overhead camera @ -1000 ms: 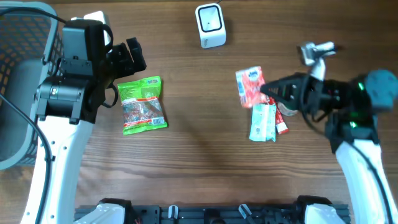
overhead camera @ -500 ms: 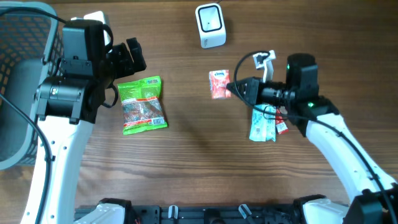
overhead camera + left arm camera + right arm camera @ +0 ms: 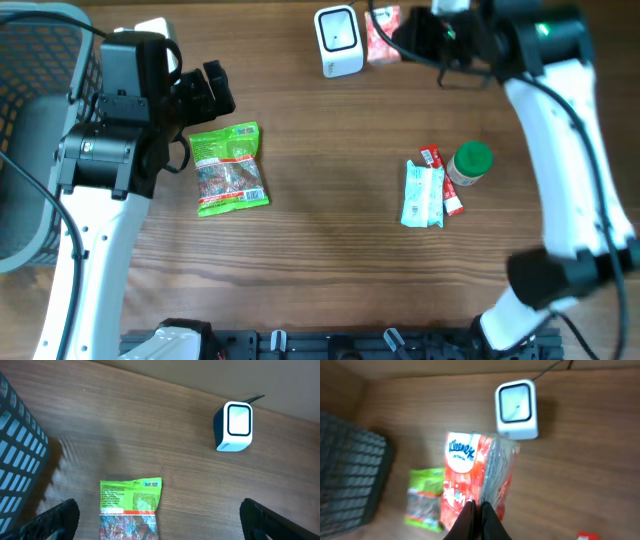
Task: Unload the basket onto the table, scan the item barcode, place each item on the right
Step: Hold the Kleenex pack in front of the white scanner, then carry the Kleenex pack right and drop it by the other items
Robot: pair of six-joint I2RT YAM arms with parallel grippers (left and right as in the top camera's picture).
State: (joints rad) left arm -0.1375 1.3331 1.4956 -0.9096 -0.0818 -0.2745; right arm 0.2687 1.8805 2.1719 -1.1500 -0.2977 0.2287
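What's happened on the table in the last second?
The right pincer, shut on the red tissue pack, carried it from beside the teal packet up to the white scanner. The left pincer, open, and the green snack bag stayed put.

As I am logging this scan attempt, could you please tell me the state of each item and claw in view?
White boxy barcode scanner: standing on the table, untouched
Red plastic-wrapped Kleenex tissue pack: gripped, raised beside the scanner
Green plastic snack bag: lying flat, free
Teal sachet: lying flat
Green-capped bottle: upright
Left claw: open, empty
Right claw: shut on the tissue pack
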